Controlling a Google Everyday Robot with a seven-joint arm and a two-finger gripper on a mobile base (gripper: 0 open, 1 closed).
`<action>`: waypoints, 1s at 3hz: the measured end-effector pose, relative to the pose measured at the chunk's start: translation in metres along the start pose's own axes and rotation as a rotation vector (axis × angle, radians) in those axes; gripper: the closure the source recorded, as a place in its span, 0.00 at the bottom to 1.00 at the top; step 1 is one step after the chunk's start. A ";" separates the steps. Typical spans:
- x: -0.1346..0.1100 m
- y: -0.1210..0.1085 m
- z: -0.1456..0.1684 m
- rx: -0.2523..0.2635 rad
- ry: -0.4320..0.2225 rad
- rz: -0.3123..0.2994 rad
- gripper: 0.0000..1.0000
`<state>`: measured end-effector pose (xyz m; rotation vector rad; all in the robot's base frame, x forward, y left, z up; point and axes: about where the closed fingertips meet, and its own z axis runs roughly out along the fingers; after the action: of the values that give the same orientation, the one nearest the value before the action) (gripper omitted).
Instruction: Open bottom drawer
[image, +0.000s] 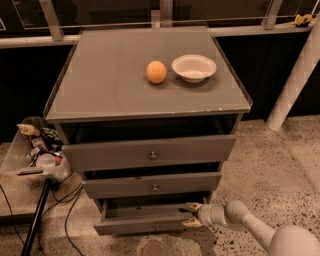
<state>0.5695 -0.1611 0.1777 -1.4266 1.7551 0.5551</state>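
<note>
Jaws — at ajar bottom drawer (134, 226) (right end).

Grey cabinet top (110, 85) with orange (156, 72) beside white bowl (194, 67); claw (192, 214) at right end of bottom drawer (140, 225)

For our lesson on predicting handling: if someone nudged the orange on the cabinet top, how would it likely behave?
The orange looks round, so it would probably roll across the flat cabinet top, perhaps into the bowl beside it. It seems firm, unlikely to squash. The gripper is at the right end of the bottom drawer.
</note>
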 end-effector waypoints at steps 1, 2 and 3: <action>0.000 0.000 0.000 0.000 0.000 0.000 0.13; 0.003 0.011 -0.005 -0.007 -0.007 0.002 0.37; 0.008 0.035 -0.026 -0.001 -0.024 0.004 0.60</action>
<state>0.5275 -0.1758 0.1817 -1.4118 1.7399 0.5733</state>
